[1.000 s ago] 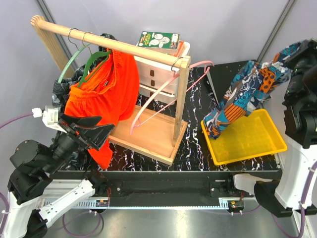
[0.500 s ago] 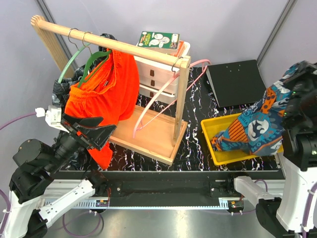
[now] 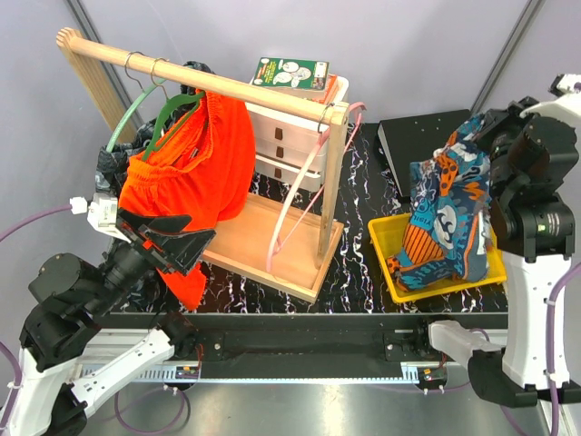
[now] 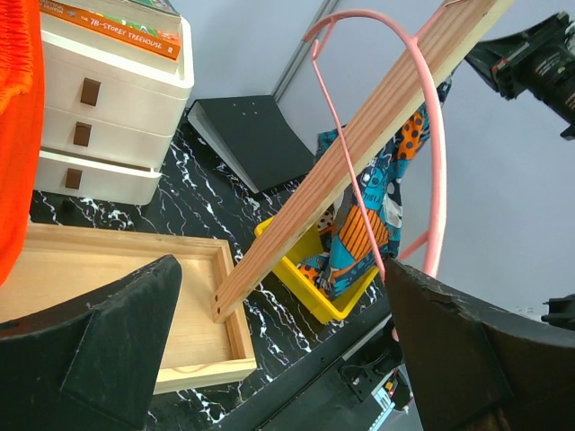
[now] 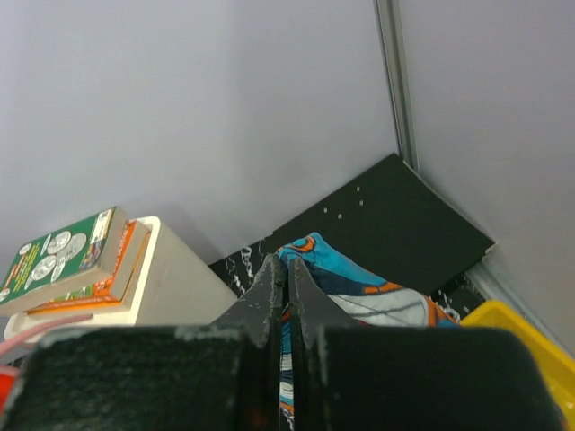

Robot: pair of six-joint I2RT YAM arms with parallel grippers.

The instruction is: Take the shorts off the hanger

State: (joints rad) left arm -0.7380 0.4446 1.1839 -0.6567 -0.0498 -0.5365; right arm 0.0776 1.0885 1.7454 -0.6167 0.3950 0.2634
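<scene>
Top external view: my right gripper (image 5: 287, 274) clenches the patterned shorts (image 3: 449, 218) hanging into the yellow tray (image 3: 386, 247), my left gripper (image 3: 195, 232) gapes empty beside the orange shorts (image 3: 195, 163) on their hanger (image 3: 172, 107); released off-centre, the cloth could spill over the rim.

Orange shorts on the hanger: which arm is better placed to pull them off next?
Left, probably. The left gripper is open, close beside the orange shorts. The right gripper is busy: it is shut on the patterned shorts, which hang over the yellow tray.
</scene>
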